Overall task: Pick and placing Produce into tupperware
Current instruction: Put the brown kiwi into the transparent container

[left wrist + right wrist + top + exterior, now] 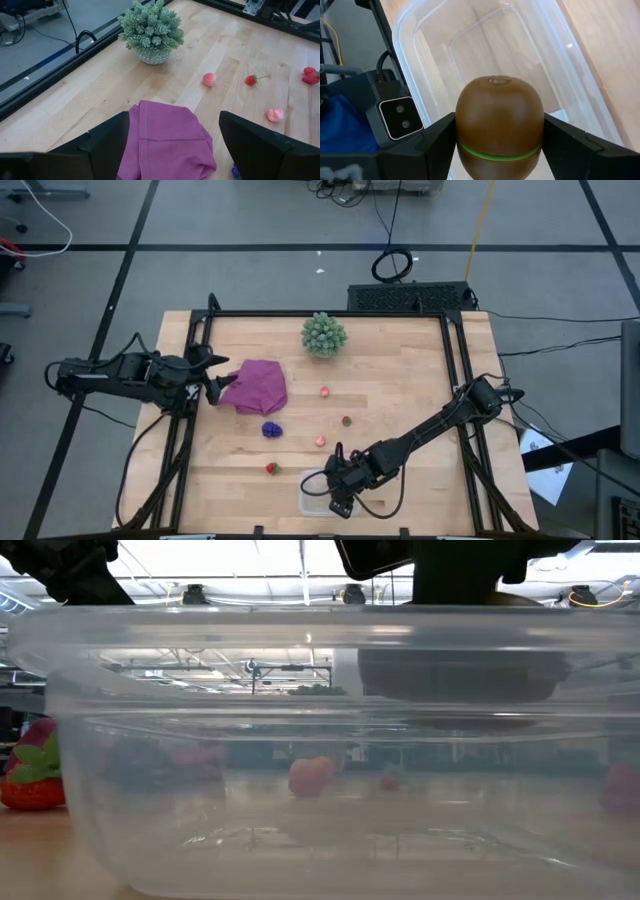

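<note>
My right gripper (338,485) is shut on a brown oval kiwi (499,120) with a green band. It holds the kiwi over the clear tupperware (312,502) at the table's near edge. On the wood lie a purple grape cluster (271,429), a strawberry (271,468) and three small red and pink berries (320,440), (346,421), (325,391). My left gripper (215,380) stands open at the table's left, just beside the magenta cloth (257,386), with nothing between its fingers (107,145). My right gripper pinches the kiwi's two opposite sides (465,135) between its two fingers (437,142), about at the green band. The fingers slant down from the table's right. The kiwi sits with one end pointing into the tupperware (445,30), clear of its floor.
A pale green bushy ball (324,335) stands at the far middle of the table. A black frame (330,314) runs along the far and side edges. Bare wood lies between the berries and the right rail.
</note>
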`<move>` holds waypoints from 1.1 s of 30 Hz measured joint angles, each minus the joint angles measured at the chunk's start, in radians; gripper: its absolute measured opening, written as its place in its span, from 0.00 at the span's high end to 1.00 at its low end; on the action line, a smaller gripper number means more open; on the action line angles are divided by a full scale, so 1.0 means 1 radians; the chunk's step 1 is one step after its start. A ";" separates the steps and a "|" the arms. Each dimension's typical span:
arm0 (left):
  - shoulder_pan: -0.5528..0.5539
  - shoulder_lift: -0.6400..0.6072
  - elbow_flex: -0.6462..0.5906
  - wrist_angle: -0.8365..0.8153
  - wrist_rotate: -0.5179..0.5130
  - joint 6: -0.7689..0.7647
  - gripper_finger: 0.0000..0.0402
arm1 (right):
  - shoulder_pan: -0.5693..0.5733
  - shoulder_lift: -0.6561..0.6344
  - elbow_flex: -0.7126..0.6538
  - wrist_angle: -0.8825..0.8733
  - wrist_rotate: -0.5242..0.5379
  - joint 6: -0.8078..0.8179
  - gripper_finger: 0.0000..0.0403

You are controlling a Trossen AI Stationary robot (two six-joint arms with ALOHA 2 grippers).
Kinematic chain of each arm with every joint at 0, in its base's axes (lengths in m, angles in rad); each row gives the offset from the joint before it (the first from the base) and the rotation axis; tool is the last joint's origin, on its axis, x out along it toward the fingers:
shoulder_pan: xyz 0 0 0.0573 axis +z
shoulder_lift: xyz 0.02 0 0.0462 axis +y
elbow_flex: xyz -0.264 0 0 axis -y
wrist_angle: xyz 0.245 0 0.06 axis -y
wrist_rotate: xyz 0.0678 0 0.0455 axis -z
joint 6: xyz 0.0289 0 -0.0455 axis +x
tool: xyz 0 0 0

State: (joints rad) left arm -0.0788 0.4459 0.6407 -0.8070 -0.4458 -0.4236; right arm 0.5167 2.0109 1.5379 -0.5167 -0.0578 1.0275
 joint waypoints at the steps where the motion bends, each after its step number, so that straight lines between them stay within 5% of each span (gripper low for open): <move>1: 0.000 0.000 0.000 0.000 0.000 0.000 0.22 | 0.000 0.000 0.000 0.000 0.000 0.000 0.38; 33: 0.000 0.000 0.000 0.000 0.000 0.002 0.22 | 0.002 0.000 0.000 0.045 -0.052 -0.098 0.38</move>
State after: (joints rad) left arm -0.0788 0.4458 0.6407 -0.8074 -0.4461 -0.4221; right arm 0.5186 2.0109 1.5379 -0.4721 -0.1099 0.9298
